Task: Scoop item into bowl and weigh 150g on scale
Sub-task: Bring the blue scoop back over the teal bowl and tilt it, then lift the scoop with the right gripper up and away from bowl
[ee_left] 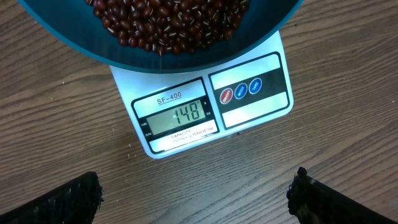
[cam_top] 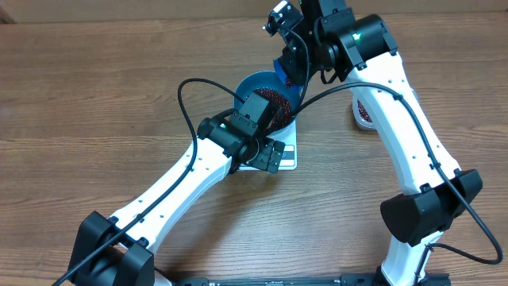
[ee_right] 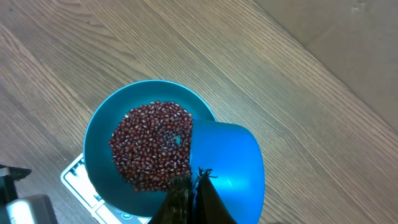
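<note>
- Beans (ee_right: pixel 152 146): loose, light, free-running; they lie heaped in the bowl (ee_right: pixel 99 134), which sits on the scale (ee_left: pixel 205 102), display facing the left wrist camera.
- Scoop (ee_right: pixel 227 162): rigid, best held by its handle; right gripper (ee_right: pixel 189 186) is pinched tight there, mouth tipped toward the bowl.
- Left gripper (ee_left: pixel 196 193): spread wide, empty, just beside the scale.
- Display appears just short of target.

Wood-grain table (cam_top: pixel 95 95) (brown, evenly lit) fills the background.

The small blue handled scoop (ee_right: pixel 227 165) is blocking the large round bright blue bowl (ee_right: pixel 99 130) at its 4 o'clock rim; the 12 o'clock approach is standing open over bare wooden table (ee_right: pixel 261 68).
</note>
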Robot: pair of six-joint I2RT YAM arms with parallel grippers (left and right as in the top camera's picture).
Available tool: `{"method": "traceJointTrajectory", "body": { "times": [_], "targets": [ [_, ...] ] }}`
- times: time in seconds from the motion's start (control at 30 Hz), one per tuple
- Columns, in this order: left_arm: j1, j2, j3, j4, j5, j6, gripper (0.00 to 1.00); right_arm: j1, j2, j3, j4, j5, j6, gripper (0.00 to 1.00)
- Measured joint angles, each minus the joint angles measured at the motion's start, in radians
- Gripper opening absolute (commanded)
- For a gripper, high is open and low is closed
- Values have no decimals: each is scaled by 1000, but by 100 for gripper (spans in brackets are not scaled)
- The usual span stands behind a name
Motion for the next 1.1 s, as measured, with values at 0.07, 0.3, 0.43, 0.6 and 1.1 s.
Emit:
{"method": "traceJointTrajectory", "body": {
  "times": [0.07,0.3,0.43,0.6,1.1],
  "targets": [
    [0,0,0,0,0,0,100,5,0,0,2,14,5,4],
    [0,0,0,0,0,0,100,26,0,0,14,51,16,4],
    [0,0,0,0,0,0,100,45,0,0,31,77,19,4],
    [0,0,0,0,0,0,100,60,0,0,35,98,26,4],
    [0,0,0,0,0,0,100,33,0,0,27,14,131,4]
  ]
}}
